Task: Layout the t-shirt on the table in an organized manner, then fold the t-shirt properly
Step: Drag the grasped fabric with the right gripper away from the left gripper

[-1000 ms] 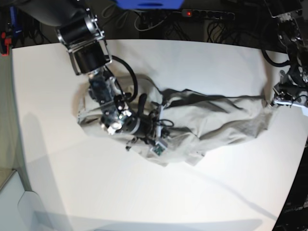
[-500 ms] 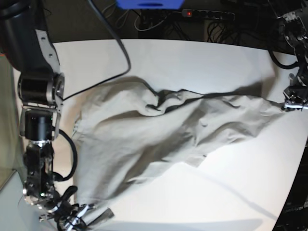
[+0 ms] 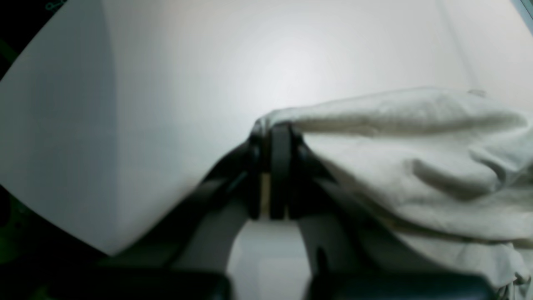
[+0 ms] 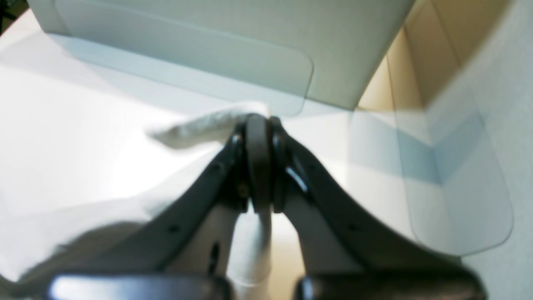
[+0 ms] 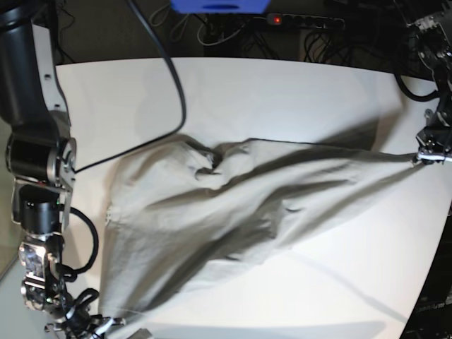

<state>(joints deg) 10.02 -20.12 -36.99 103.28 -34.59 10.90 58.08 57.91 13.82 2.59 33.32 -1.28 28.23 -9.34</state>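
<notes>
**Shirt drawn out further between the two grippers**

Since the earlier frames, the t-shirt (image 5: pixel 233 212) has been pulled flatter and wider across the table (image 5: pixel 282 92); the bunched ridge near the collar has sunk and the right arm has been carried to the near left corner. The right gripper (image 4: pixel 259 166) is clamped on a corner of cloth, and the left gripper (image 3: pixel 275 171) is pinched on the opposite edge at the far right. Laying-out is judged well under way, folding not begun. The fabric is seen as soft, matte grey-beige cotton, creased in diagonal ridges, against a smooth white tabletop.
</notes>
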